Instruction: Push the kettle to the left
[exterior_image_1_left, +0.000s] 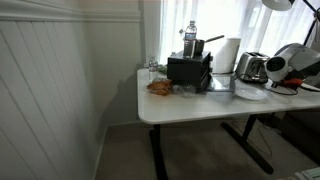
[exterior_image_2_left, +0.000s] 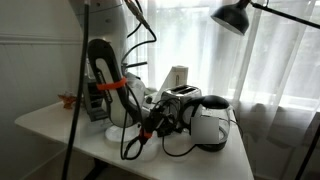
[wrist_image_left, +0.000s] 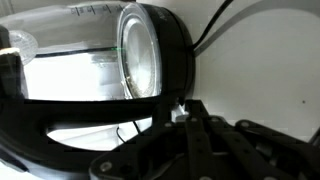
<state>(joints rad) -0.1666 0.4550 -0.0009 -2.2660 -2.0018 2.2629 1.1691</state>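
On the white table (exterior_image_2_left: 45, 125), arm (exterior_image_2_left: 104, 75) folded low, fingers (wrist_image_left: 215, 150) beside the kettle (exterior_image_2_left: 212, 122), spread not discernible.

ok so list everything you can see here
kettle: 1, clear glass, black top and handle, beside the toaster
toaster: 1, shiny silver, on the table
boxy appliance: 1, black, mid-table by the window
water bottles: 3, clear, on and around the boxy appliance
paper towel roll: 1, white, upright near the toaster
brown item: 1, table edge, too small to identify
lamp: 1, black, overhead
table: 1, white
arm: 1, white and black with an orange band, over the table
tool: 1, black, at the kettle's handle; open or shut unclear
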